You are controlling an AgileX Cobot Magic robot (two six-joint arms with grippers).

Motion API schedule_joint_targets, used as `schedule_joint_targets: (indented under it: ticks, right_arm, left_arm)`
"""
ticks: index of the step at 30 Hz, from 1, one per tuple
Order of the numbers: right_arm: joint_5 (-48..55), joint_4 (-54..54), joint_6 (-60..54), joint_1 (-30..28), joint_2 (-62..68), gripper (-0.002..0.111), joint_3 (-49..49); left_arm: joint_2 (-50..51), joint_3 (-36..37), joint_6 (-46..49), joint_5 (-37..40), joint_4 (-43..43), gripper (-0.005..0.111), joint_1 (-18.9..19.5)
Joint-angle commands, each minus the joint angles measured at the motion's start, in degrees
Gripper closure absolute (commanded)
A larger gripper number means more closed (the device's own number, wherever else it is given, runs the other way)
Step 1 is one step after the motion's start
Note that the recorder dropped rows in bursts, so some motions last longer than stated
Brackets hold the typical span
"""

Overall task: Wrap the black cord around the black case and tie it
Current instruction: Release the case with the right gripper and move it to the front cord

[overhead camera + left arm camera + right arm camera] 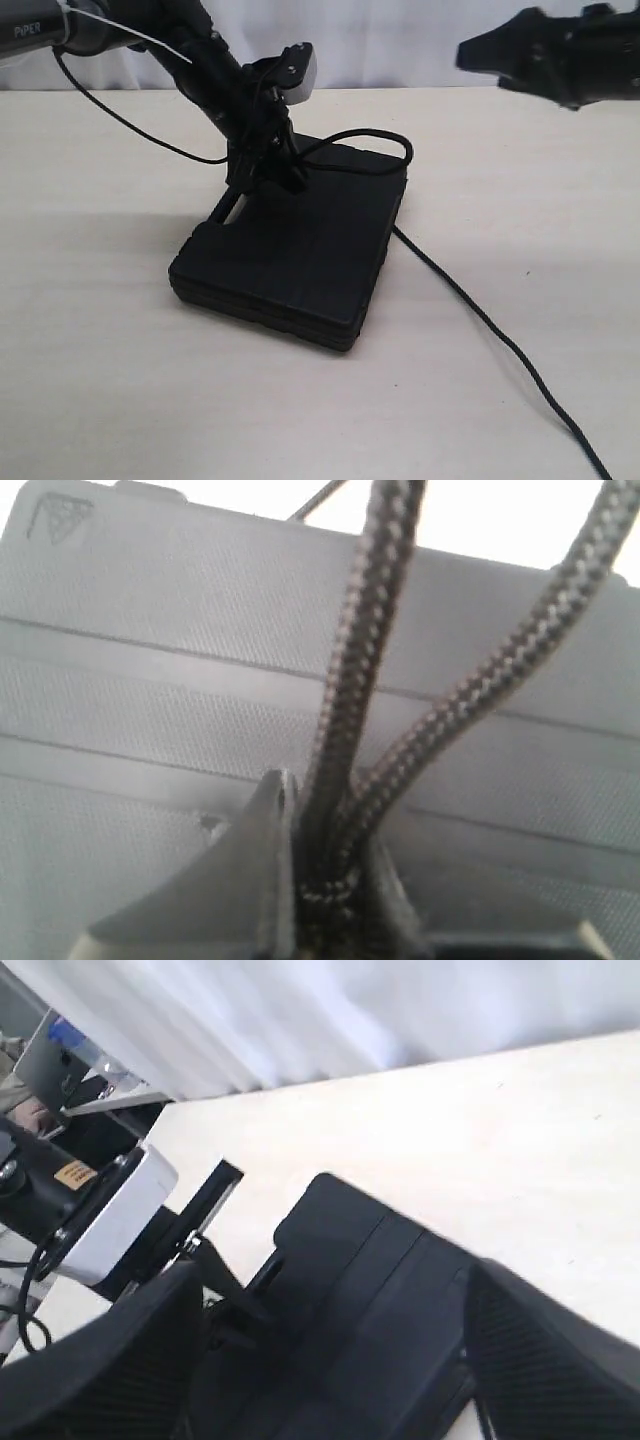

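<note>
The black case (300, 255) lies flat on the pale table. The black cord (480, 310) loops over the case's far edge and trails across the table toward the near right corner. My left gripper (275, 175) hangs over the case's far left part, near the handle slot. In the left wrist view it (330, 820) is shut on two braided strands of the cord (370, 630), just above the ribbed lid (150, 680). My right gripper (480, 55) is raised at the far right, open and empty. The right wrist view has the case (380, 1290) below its wide-apart jaws (335, 1280).
A white curtain (400, 40) hangs behind the table's far edge. The left arm's white wrist camera (115, 1215) sits close above the case. A thin black line (130, 125) runs left from the left arm; I cannot tell if it is cord or arm cable.
</note>
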Motion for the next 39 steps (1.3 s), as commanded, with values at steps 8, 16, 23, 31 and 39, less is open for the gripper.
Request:
schedule_joint_targets:
  ticks: [8, 16, 23, 31, 39]
  right_arm:
    - [50.1, -0.2, -32.7, 0.9, -5.8, 0.047, 0.7]
    - [93.3, 57.4, -103.2, 10.0, 8.0, 0.054, -1.8]
    - [98.9, 117.5, -154.4, 12.4, 10.7, 0.058, -3.0]
    - [87.3, 98.8, -137.0, 21.0, 11.3, 0.06, 2.8]
    - [90.7, 100.7, -132.9, 21.1, 18.8, 0.063, 5.1]
  left_arm:
    - [-0.1, 0.0, -0.8, 0.5, -1.9, 0.107, 0.3]
    - [-0.1, 0.0, -0.8, 0.5, -1.9, 0.107, 0.3]
    - [-0.1, 0.0, -1.3, 0.5, -1.9, 0.107, 0.7]
    - [-0.1, 0.0, -2.2, 0.5, -1.9, 0.107, 0.7]
    - [-0.1, 0.0, -2.2, 0.5, -1.9, 0.107, 0.7]
